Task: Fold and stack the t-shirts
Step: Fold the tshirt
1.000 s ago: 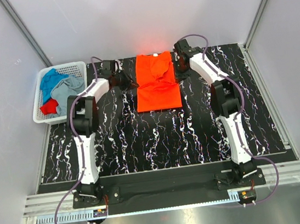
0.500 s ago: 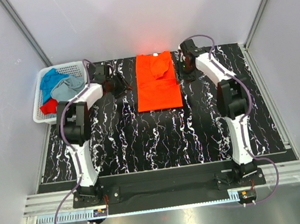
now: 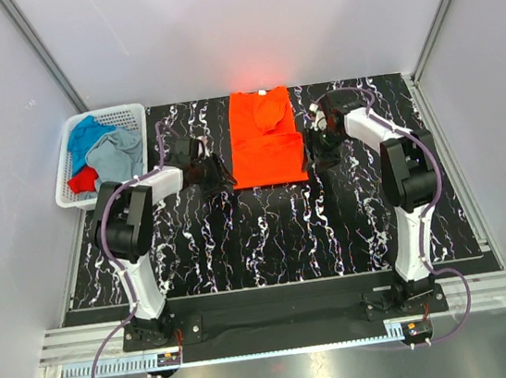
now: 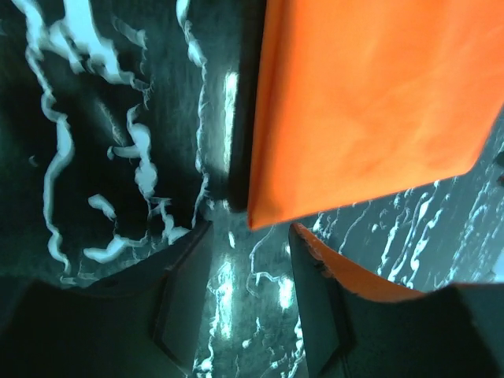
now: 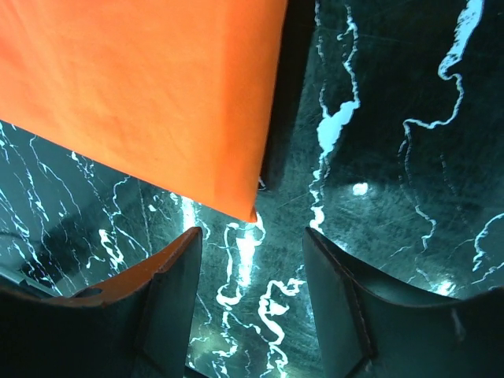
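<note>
Left pincer (image 4: 250, 244), right pincer (image 5: 252, 236) agape beside orange t-shirt (image 3: 267, 150), lengthwise near-far, collar (image 3: 261, 93) far.

Reaching forward and inward on both sides, tilted steeply down. Hovering low with left gripper (image 4: 248, 231) and right gripper (image 5: 252, 234), jaws parted, gripping nothing.

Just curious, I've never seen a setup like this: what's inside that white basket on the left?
The white basket holds crumpled cloth: a blue shirt, a grey shirt and a red shirt. Whatever lies beneath them is covered.
</note>
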